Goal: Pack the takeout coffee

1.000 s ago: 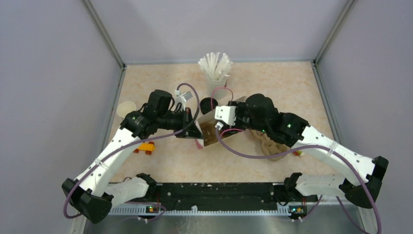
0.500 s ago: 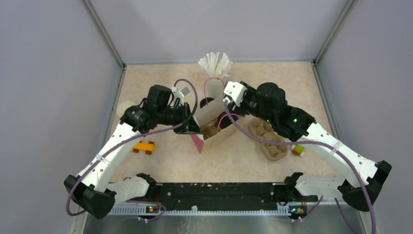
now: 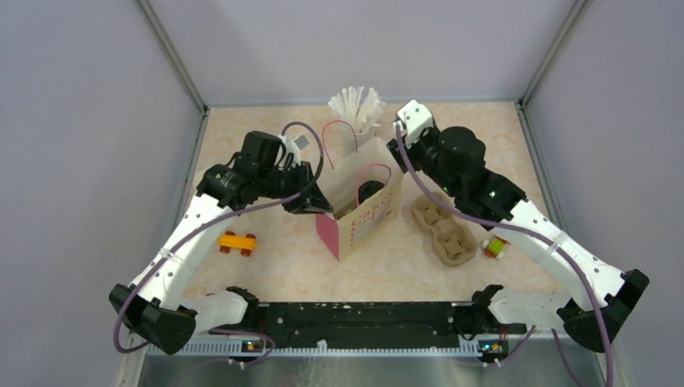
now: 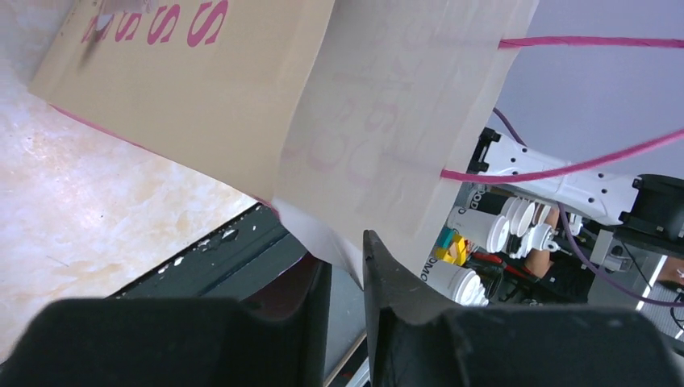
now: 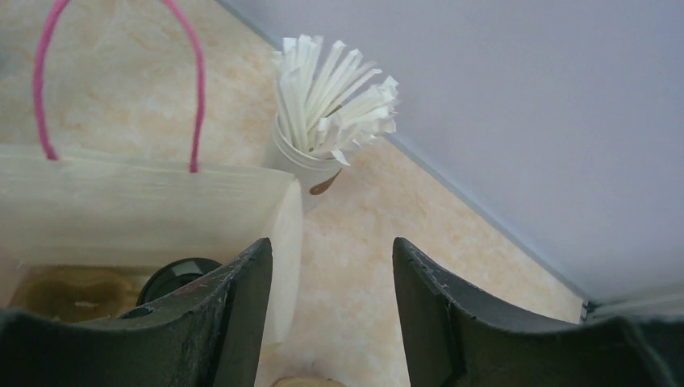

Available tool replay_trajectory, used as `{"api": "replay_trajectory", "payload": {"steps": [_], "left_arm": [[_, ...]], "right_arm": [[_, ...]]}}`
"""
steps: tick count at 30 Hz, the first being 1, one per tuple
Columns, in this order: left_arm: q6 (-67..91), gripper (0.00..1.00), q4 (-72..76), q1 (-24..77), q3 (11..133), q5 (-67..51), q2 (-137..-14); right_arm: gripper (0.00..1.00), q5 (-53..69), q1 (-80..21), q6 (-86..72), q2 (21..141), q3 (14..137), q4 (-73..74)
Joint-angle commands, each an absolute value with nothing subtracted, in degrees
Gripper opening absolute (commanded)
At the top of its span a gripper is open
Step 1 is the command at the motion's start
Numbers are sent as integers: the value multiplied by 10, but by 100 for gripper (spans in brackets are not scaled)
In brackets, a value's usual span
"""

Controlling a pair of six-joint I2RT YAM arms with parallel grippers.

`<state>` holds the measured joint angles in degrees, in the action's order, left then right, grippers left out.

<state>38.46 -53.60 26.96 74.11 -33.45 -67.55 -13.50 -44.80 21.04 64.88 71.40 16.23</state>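
takeout coffee [image 3: 369, 192] in bag [image 3: 364, 224], near right tool [image 5: 331, 248]

The takeout coffee [image 5: 179, 276] shows only part of its black lid, just behind the right gripper's [image 5: 331, 250] left finger. The paper bag [image 3: 360, 211] hides the cup. The bag's edge vanishes between the left gripper's [image 4: 347, 254] fingers, and its pink lettering [image 4: 153, 20] is cut off above them.

The takeout coffee [image 5: 179, 274] was seen inside the paper bag [image 5: 145, 210], a cup of straws [image 5: 310, 165] just behind it; the right gripper [image 5: 331, 246] was held spread over its corner.
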Motion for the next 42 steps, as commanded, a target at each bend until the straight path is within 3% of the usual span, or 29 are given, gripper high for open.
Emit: {"api": "replay_trajectory", "payload": {"steps": [1,3,9,12,13,24,33,42], "left_arm": [[374,27,-541,262,786,-320,-676],[370,32,-545,261,797,-317,-678],[354,63,-570,260,848,-275,-679],[343,96,-582,260,874,-241,-675],[340,98,-586,259,884,-231,-674],[296,99,-630,259,900,-76,-628],[319,99,-636,259,859,-47,-580],[335,99,-623,259,836,-53,-571]], "right_arm": [[56,-174,-417,98,664,766,124],[56,-180,-408,67,683,786,131],[56,-121,-340,-48,749,852,156],[55,-76,-311,-87,800,904,182],[55,-68,-306,-93,819,918,189],[50,12,-269,-87,1015,1071,207],[46,42,-250,-83,1165,1282,294],[43,44,-250,-145,1170,1285,286]]}}
